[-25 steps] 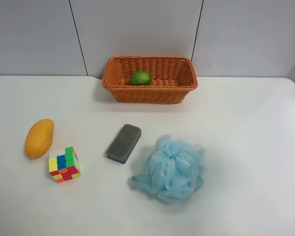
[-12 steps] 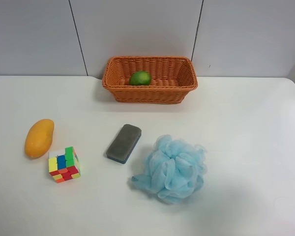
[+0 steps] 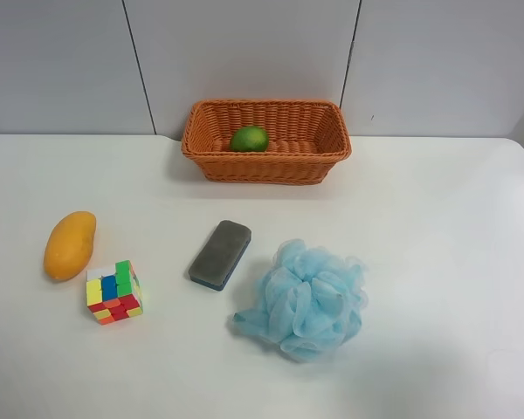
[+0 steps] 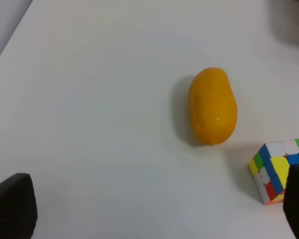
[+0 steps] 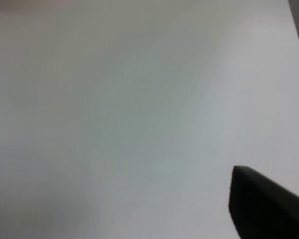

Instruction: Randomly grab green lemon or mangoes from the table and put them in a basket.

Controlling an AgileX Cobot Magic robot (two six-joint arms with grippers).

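The green lemon [image 3: 249, 138] lies inside the orange-brown wicker basket [image 3: 266, 168] at the back middle of the white table [image 3: 437, 218]. The yellow-orange mango [image 3: 69, 244] lies on the table at the exterior high view's left, beside a colourful cube [image 3: 113, 291]. The left wrist view shows the mango [image 4: 213, 105] ahead of my left gripper [image 4: 154, 205], whose fingers [image 4: 12, 205] stand wide apart and empty. My right gripper [image 5: 129, 219] is open over bare table, with one fingertip [image 5: 264, 204] showing. Neither arm shows in the exterior high view.
A grey eraser block [image 3: 220, 254] lies mid-table. A light-blue mesh bath puff [image 3: 306, 298] sits to its right. The cube [image 4: 278, 169] also shows in the left wrist view, close to the mango. A grey panelled wall stands behind the basket.
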